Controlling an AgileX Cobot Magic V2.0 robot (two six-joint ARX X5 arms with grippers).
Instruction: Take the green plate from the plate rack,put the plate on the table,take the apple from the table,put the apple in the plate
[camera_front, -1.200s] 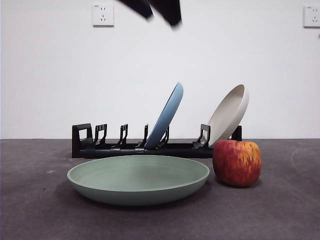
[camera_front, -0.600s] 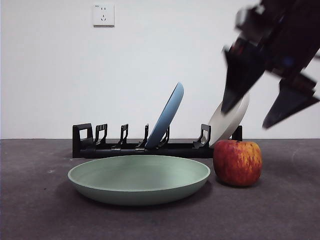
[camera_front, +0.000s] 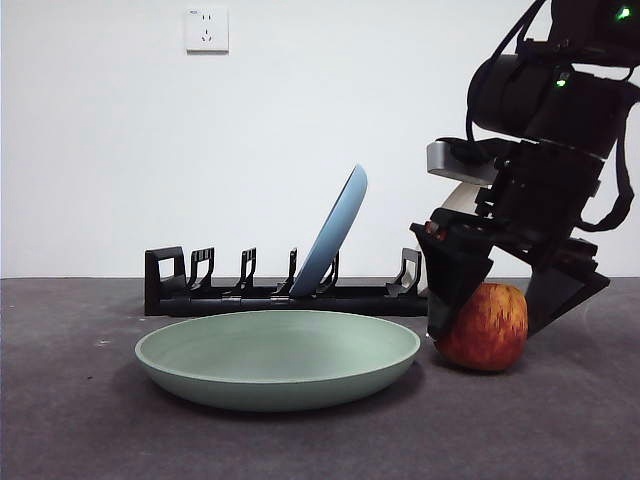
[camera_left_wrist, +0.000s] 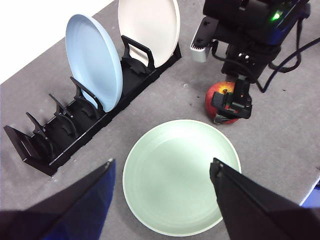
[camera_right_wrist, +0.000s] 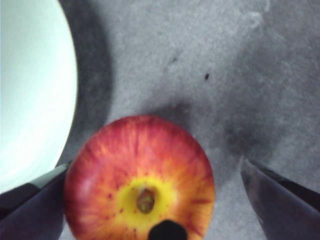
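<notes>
The green plate (camera_front: 278, 355) lies flat on the table (camera_front: 80, 430) in front of the plate rack (camera_front: 230, 295). Just to its right stands the red and yellow apple (camera_front: 488, 330). My right gripper (camera_front: 497, 320) has come down over the apple and is open, one jaw on each side of it. In the right wrist view the apple (camera_right_wrist: 140, 175) sits between the jaws of the right gripper (camera_right_wrist: 155, 165), with the green plate's rim (camera_right_wrist: 30, 90) beside it. My left gripper (camera_left_wrist: 163, 162) hangs open high above the green plate (camera_left_wrist: 180, 177), holding nothing.
A light blue plate (camera_front: 335, 230) leans in the rack. A cream-white plate (camera_left_wrist: 150, 27) stands at the rack's end, mostly hidden behind the right arm in the front view. Several rack slots (camera_left_wrist: 55, 125) hold nothing. Bare table lies in front of the plate.
The right arm has dropped in from the upper right and now straddles the apple. A black gripper tip seen at the top a second ago has left the front view.
</notes>
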